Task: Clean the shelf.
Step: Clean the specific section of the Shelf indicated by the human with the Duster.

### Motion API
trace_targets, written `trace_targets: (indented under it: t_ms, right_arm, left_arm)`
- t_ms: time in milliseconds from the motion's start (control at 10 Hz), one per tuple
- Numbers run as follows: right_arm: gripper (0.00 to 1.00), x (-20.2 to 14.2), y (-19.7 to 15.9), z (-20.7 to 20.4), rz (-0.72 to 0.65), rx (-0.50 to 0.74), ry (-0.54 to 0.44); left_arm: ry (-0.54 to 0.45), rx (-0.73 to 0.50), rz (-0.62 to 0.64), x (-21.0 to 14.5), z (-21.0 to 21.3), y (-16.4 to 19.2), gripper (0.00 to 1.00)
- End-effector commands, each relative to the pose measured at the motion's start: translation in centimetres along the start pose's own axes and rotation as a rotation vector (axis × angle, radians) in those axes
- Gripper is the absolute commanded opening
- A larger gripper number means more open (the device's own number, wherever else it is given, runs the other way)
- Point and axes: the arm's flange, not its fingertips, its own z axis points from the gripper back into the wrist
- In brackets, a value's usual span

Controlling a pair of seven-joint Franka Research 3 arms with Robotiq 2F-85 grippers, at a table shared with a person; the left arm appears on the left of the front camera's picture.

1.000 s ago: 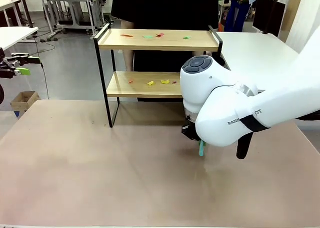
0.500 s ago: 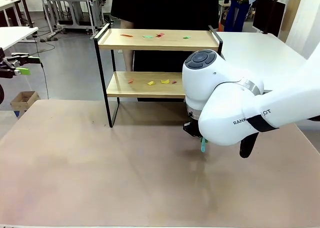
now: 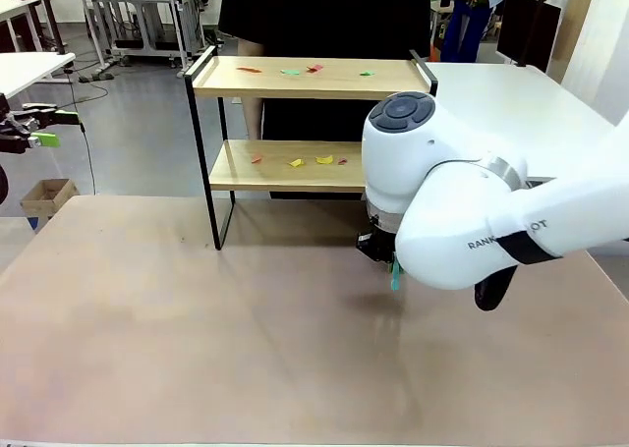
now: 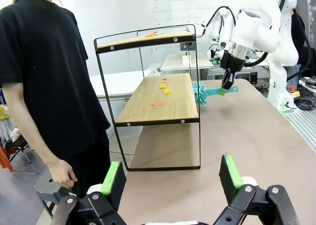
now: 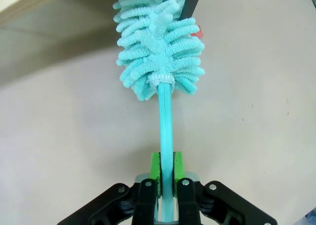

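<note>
Right gripper [image 5: 166, 161] held a teal duster [image 5: 157, 52] near the shelf [image 3: 305, 78].
Its jaws were closed tight on it; left gripper [image 4: 173, 176] was wide open, empty.

Right gripper [image 5: 167, 169] — clamped on duster handle [image 5: 166, 121], toward far edge of table [image 3: 147, 319]; left gripper [image 4: 173, 178] — jaws spread wide.

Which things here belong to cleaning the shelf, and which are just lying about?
For the job: shelf; coloured scraps on both its boards; teal duster, clamped in the right tool.
Just lying about: cardboard box, far left; white side table; left tool, open.
</note>
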Motion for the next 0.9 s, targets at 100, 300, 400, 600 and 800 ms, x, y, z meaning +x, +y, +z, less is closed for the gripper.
trace_targets:
  t_ms: [100,300,400,600,800]
  right_arm:
    - [0.13,-0.6,-3.7,1.8,0.055,0.078,-0.04]
    - [0.13,-0.7,-5.0,2.5,0.103,0.118,-0.041]
    - [0.13,-1.0,-5.4,2.7,0.13,0.138,-0.033]
    - [0.13,-1.3,-6.1,2.9,0.134,0.129,-0.025]
    - [0.13,-1.7,-6.7,3.5,0.215,0.169,-0.022]
  left_arm:
    - [-0.003,-0.002,-0.016,0.2,0.0,-0.1,1.0]
    - [-0.003,-0.002,-0.016,0.2,0.0,-0.1,1.0]
    - [-0.003,-0.002,-0.016,0.2,0.0,-0.1,1.0]
    - [-0.003,-0.002,-0.016,0.2,0.0,-0.1,1.0]
    - [-0.003,-0.002,-0.016,0.2,0.0,-0.1,1.0]
